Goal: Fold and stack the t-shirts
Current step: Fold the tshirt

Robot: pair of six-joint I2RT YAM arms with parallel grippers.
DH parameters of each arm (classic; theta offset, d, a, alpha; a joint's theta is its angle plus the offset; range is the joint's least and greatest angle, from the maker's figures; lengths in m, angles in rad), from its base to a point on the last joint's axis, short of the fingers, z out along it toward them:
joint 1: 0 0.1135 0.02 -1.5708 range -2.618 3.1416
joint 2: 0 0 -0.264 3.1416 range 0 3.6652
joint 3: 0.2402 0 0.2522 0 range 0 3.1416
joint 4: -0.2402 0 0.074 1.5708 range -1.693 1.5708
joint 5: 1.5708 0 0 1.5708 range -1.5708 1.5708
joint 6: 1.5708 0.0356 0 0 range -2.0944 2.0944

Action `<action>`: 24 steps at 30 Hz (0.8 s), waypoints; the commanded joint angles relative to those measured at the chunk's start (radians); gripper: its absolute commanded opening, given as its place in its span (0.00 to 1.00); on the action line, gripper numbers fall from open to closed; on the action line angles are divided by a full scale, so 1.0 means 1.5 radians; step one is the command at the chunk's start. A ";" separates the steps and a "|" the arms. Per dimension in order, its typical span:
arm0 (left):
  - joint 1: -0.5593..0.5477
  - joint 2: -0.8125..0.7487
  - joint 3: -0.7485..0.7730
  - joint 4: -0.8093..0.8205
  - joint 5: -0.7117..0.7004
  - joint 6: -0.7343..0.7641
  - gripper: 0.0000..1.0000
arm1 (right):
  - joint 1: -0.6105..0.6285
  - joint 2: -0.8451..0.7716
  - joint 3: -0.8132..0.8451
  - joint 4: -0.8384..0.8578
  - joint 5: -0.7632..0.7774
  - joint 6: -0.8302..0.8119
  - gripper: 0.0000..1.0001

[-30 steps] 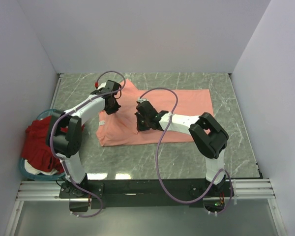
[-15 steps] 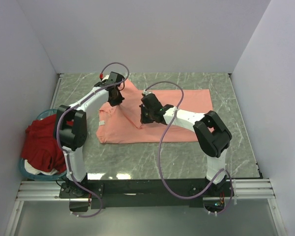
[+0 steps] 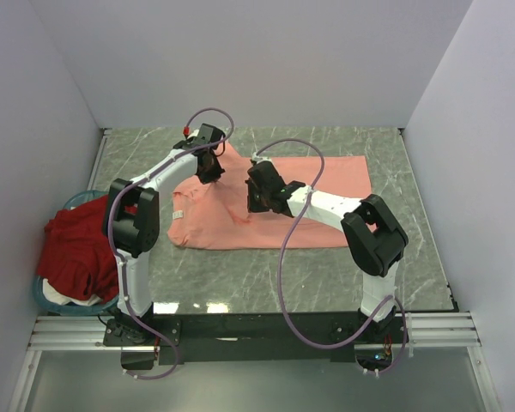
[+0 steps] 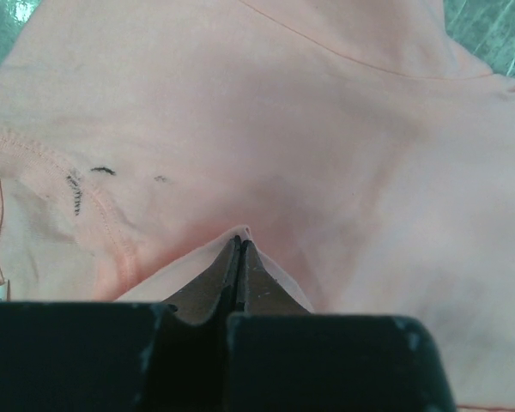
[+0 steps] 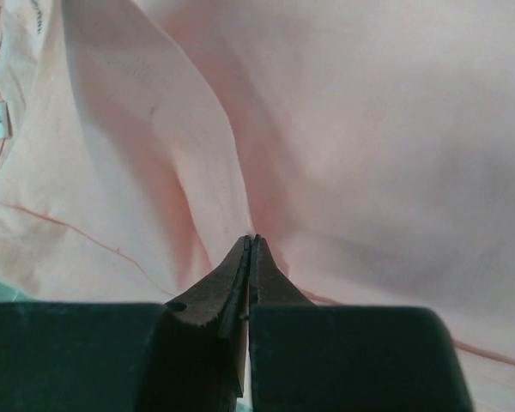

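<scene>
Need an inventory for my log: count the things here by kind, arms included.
Baskets: 1 (round teal basket)
T-shirts: 2 (plain salmon-pink cotton t-shirt, pinched by left pincer and right pincer; crumpled dark red cotton t-shirt in that basket)
Robot arms: 2
Total: 5

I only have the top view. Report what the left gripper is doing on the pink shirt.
Observer: The left gripper is shut, a thin fold of the pink shirt pinched at its tips.
Operator: Now the right gripper.
Observer: The right gripper is shut too, nipping a raised ridge of cloth.
Operator: Name a landmark near the left pinch.
Observer: Black stitches in the cloth, close beside the tips.
</scene>
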 commanded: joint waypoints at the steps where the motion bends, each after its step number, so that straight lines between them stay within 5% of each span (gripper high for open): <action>1: -0.002 -0.002 0.021 -0.003 0.000 0.015 0.01 | -0.004 -0.018 0.015 0.013 0.041 -0.006 0.00; 18: -0.002 0.001 0.002 0.008 -0.010 0.014 0.01 | -0.029 0.030 0.090 -0.028 0.058 -0.042 0.00; 21: -0.001 -0.002 0.001 0.012 -0.008 0.019 0.08 | -0.031 0.040 0.099 -0.041 0.062 -0.046 0.00; 24: 0.005 -0.009 0.004 0.017 -0.006 0.025 0.24 | -0.041 0.038 0.108 -0.058 0.066 -0.052 0.16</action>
